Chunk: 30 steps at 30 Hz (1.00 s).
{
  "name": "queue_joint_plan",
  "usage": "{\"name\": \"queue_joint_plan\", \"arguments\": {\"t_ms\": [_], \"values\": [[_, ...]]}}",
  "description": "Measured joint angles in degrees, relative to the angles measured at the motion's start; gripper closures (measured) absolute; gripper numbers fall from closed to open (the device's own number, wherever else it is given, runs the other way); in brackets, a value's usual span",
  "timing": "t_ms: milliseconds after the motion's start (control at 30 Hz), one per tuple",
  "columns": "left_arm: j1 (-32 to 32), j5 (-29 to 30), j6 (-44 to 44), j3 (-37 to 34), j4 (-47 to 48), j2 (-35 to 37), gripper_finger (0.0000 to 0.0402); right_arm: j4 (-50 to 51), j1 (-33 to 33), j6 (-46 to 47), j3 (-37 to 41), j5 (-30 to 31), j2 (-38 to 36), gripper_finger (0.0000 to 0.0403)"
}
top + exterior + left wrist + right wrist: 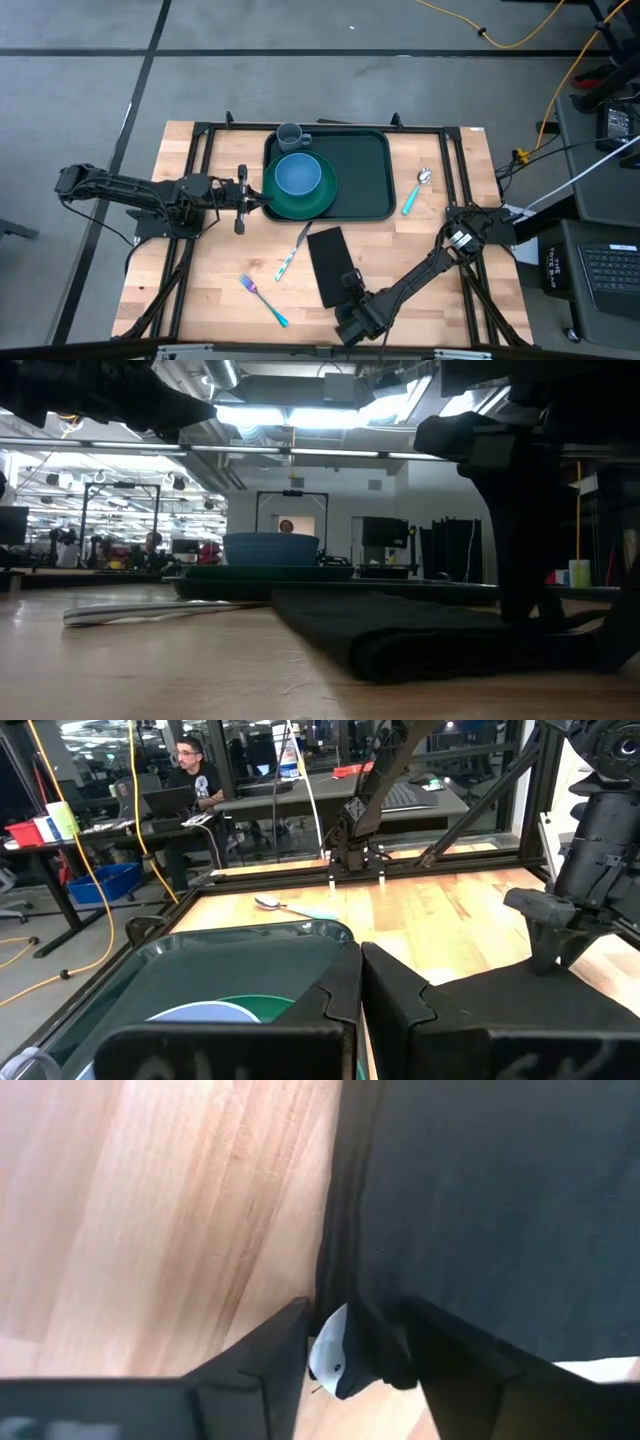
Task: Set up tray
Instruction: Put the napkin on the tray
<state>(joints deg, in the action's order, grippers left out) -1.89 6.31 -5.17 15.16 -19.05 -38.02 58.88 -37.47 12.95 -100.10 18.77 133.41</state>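
Right gripper point(349, 283) pinches the black napkin point(328, 262) edge, likely to lift it toward the tray point(365, 175); left gripper point(262, 203) closed in the air, well above the green plate point(322, 197).

— What carries everything?
— A light wooden table point(210, 290) with a black frame.
— And directly on it?
— The dark green tray point(360, 165) at the far middle, a teal-handled spoon point(415, 192) just right of it, a black napkin point(328, 262) nearer, a striped knife point(290, 255) left of the napkin, and a fork point(262, 300) nearest.
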Motion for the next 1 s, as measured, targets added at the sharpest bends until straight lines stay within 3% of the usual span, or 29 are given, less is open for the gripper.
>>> {"name": "queue_joint_plan", "arguments": {"t_ms": [200,567,1000], "values": [[0.00,0.00,0.01,0.00,-0.01,-0.01,0.0397,-0.90,0.59,0.24,0.14,-2.07,-0.05,0.0297],[0.00,0.00,0.07,0.00,-0.01,0.00,0.0396,-2.71,0.82,3.16,0.22,-0.02,0.01,0.0386],[0.00,0.00,0.09,0.00,-0.02,0.00,0.0398,-0.32,0.02,6.27,-1.59,3.25,0.43,0.0387]]}}
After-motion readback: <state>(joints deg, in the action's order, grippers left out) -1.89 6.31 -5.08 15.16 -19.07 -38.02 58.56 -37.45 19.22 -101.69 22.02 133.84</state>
